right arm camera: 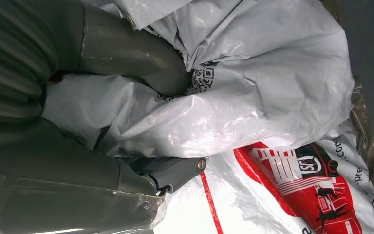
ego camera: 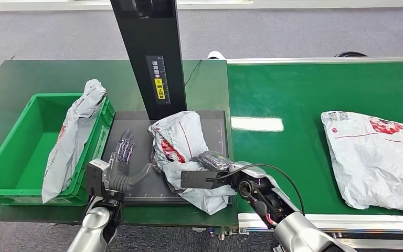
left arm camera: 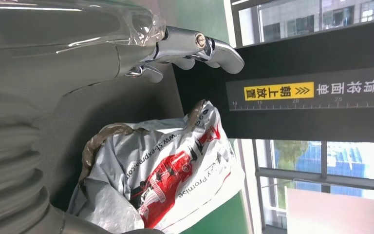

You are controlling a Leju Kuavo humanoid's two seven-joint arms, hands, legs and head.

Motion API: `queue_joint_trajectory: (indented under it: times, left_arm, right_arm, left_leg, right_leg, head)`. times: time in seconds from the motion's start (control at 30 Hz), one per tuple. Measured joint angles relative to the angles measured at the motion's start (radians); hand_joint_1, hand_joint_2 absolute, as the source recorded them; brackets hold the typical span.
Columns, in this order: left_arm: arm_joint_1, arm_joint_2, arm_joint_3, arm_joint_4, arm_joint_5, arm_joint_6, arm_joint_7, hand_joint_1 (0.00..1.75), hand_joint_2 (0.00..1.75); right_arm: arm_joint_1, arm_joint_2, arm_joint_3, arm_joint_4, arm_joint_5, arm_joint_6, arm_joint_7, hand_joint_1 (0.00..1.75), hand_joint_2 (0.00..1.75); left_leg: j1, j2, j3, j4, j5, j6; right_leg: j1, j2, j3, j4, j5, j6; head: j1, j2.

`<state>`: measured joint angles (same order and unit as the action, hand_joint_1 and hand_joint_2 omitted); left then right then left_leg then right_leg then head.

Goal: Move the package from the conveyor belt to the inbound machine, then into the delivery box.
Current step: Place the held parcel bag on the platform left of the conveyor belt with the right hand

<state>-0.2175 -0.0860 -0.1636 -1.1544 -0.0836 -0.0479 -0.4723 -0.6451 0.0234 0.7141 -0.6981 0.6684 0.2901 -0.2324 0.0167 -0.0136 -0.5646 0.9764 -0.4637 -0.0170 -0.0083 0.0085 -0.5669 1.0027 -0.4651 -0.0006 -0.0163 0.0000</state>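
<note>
A grey plastic package (ego camera: 181, 147) with red print is seen lying crumpled on the dark flat plate of the inbound machine (ego camera: 136, 181), just in front of the machine's black upright column (ego camera: 149, 52). Its near end is gripped by the right hand (ego camera: 212, 163), which comes in from the conveyor side; in the right wrist view the thick grey thumb (right arm camera: 136, 53) is pressed into the plastic next to a printed code, and a darker finger (right arm camera: 175, 170) is closed against the bag from the other side, so the package (right arm camera: 253, 112) is held between them. The left hand (ego camera: 122, 157) is placed on the plate just beside the package, on the side towards the box, with its fingers stretched out and apart and nothing held; whether the fingertips touch the bag cannot be told with certainty from the head view. In the left wrist view the metallic fingers (left arm camera: 195, 46) are shown extended above the package (left arm camera: 170, 175), before the column's yellow label (left arm camera: 278, 91). To the left of the plate a green delivery box (ego camera: 10, 173) is standing on the green table, and a second grey package (ego camera: 73, 139) is leaned upright against its inner wall, the top sticking out over the rim. On the green conveyor belt (ego camera: 294, 89), well apart to the right, a third package (ego camera: 372, 157) is lying flat.
</note>
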Motion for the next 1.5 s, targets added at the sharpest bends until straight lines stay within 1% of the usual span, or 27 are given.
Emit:
queue_joint_trajectory:
  times: [0.03,0.07,0.1,0.17,0.2,0.23,0.37,0.5,0.53,0.63,0.67,0.8,1.0,1.23,1.37,1.5]
  left_arm:
    - [0.000,0.000,0.000,-0.002,-0.002,0.004,0.000,0.00,1.75]
    - [0.001,-0.001,0.000,-0.004,-0.002,0.006,0.000,0.00,1.75]
    - [0.001,-0.001,0.000,-0.008,-0.002,0.008,0.000,0.00,1.75]
    - [0.002,-0.002,0.000,-0.014,-0.002,0.011,0.000,0.00,1.75]
    - [0.004,-0.002,0.000,-0.018,-0.002,0.013,-0.001,0.00,1.75]
    - [0.005,-0.002,0.001,-0.021,-0.002,0.014,-0.002,0.00,1.75]
    - [0.012,-0.002,0.004,-0.037,0.002,0.017,-0.006,0.00,1.75]
    - [0.014,-0.002,0.005,-0.046,0.006,0.017,-0.010,0.00,1.75]
    - [0.015,-0.002,0.005,-0.047,0.007,0.017,-0.011,0.00,1.75]
    - [0.016,-0.002,0.005,-0.049,0.007,0.017,-0.012,0.00,1.75]
    - [0.016,-0.002,0.005,-0.049,0.008,0.017,-0.012,0.00,1.75]
    - [0.022,-0.002,0.005,-0.051,0.011,0.016,-0.019,0.00,1.75]
    - [0.025,0.002,0.005,-0.054,0.021,0.013,-0.037,0.00,1.75]
    - [0.027,0.007,0.005,-0.055,0.027,0.013,-0.048,0.00,1.75]
    - [0.031,0.009,0.004,-0.057,0.028,0.006,-0.060,0.00,1.75]
    - [0.034,0.011,0.004,-0.058,0.035,-0.022,-0.075,0.00,1.75]
  right_arm:
    - [-0.002,0.000,0.002,0.003,-0.002,-0.001,-0.003,1.75,1.75]
    - [-0.003,0.000,0.003,0.005,-0.005,-0.002,-0.009,1.69,1.75]
    - [-0.003,0.000,0.004,0.007,-0.009,-0.004,-0.015,1.57,1.75]
    - [-0.003,0.000,0.005,0.009,-0.016,-0.009,-0.030,0.87,1.75]
    - [-0.003,0.000,0.005,0.010,-0.021,-0.011,-0.042,0.58,1.75]
    - [-0.003,0.000,0.005,0.010,-0.027,-0.013,-0.057,0.35,1.75]
    - [-0.002,-0.002,0.006,0.010,-0.052,-0.018,-0.114,0.35,1.75]
    - [-0.002,-0.002,0.006,0.010,-0.057,-0.019,-0.125,0.35,1.75]
    - [-0.002,-0.002,0.006,0.010,-0.058,-0.019,-0.125,0.29,1.75]
    - [-0.002,-0.002,0.006,0.010,-0.060,-0.019,-0.126,0.03,1.75]
    - [-0.002,-0.002,0.006,0.009,-0.062,-0.020,-0.128,0.00,1.75]
    - [0.003,-0.003,0.006,0.004,-0.093,-0.018,-0.171,0.00,1.75]
    - [0.028,-0.009,0.005,-0.034,-0.194,0.078,-0.269,0.00,1.75]
    - [0.043,-0.016,0.000,-0.065,-0.234,0.094,-0.298,0.00,1.75]
    - [0.060,-0.018,-0.020,-0.090,-0.299,0.131,-0.357,0.00,1.75]
    - [0.093,-0.021,-0.057,-0.143,-0.369,0.182,-0.406,0.00,1.75]
  left_leg:
    - [0.000,0.000,0.000,0.000,0.000,0.000]
    - [0.000,0.000,0.000,0.000,0.000,0.001]
    - [0.000,0.000,0.000,0.000,0.001,0.001]
    - [0.000,0.000,0.000,0.001,0.001,0.001]
    - [0.000,0.000,0.000,0.001,0.001,0.001]
    - [0.000,0.000,0.000,0.001,0.001,0.001]
    - [0.000,0.000,0.000,0.001,0.001,0.001]
    - [0.000,0.000,-0.001,0.001,0.001,0.001]
    - [0.000,0.000,-0.001,0.001,0.001,0.001]
    - [0.000,0.000,-0.001,0.001,0.001,0.001]
    - [0.000,0.000,-0.001,0.001,0.001,0.001]
    - [0.000,0.000,-0.002,0.001,0.001,0.001]
    - [0.000,0.000,-0.003,0.001,0.001,0.001]
    - [0.000,0.000,-0.005,0.001,0.001,0.001]
    - [0.000,0.000,-0.005,0.001,0.001,0.001]
    - [0.000,0.000,-0.006,0.001,0.001,0.001]
  right_leg:
    - [0.000,0.000,0.000,0.000,0.000,0.000]
    - [0.000,0.000,0.001,0.000,0.001,0.001]
    - [0.000,0.000,0.001,0.000,0.001,0.001]
    - [0.000,0.000,0.001,0.000,0.001,0.001]
    - [0.000,0.000,0.001,0.000,0.001,0.001]
    - [0.000,0.000,0.001,0.000,0.001,0.001]
    - [0.000,0.001,-0.001,0.000,0.002,0.001]
    - [0.000,0.001,-0.001,0.000,0.002,0.001]
    - [0.000,0.001,-0.002,0.000,0.002,0.001]
    - [0.000,0.001,-0.002,0.000,0.001,0.001]
    - [0.000,0.001,-0.002,0.000,0.001,0.001]
    - [0.000,0.001,-0.002,0.000,0.002,0.001]
    - [0.000,0.001,-0.003,0.000,0.002,0.001]
    - [0.000,0.001,-0.005,0.000,0.002,0.001]
    - [0.000,0.001,-0.006,0.000,0.002,0.001]
    - [0.000,0.001,-0.006,0.000,0.002,0.001]
  head:
    - [0.000,0.000]
    - [0.000,0.000]
    - [0.000,0.000]
    - [0.000,0.000]
    - [0.000,0.000]
    - [0.000,0.000]
    - [0.000,0.000]
    - [0.000,0.000]
    - [0.000,0.000]
    - [0.000,0.000]
    - [0.000,0.000]
    - [0.000,0.000]
    - [0.000,0.000]
    - [0.000,0.000]
    - [0.000,0.000]
    - [0.000,0.000]
